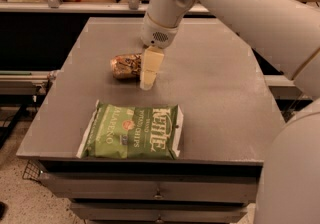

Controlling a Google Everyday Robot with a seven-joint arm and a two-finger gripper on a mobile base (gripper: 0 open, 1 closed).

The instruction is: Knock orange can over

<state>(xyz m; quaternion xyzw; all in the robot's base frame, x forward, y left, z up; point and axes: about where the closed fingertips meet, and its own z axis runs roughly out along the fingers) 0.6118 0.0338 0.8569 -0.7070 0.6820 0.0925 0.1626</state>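
The orange can [125, 66], gold-brown with pale print, lies on its side on the grey table [215, 93], left of centre. My gripper [148, 75] hangs from the white arm directly against the can's right end, its cream fingers [150, 68] pointing down to the table top. The can's right end is hidden behind the fingers.
A green Kettle chips bag [132, 131] lies flat near the table's front edge. Drawers sit below the front edge. A shelf rail with bags runs along the back. My white arm covers the right side of the view.
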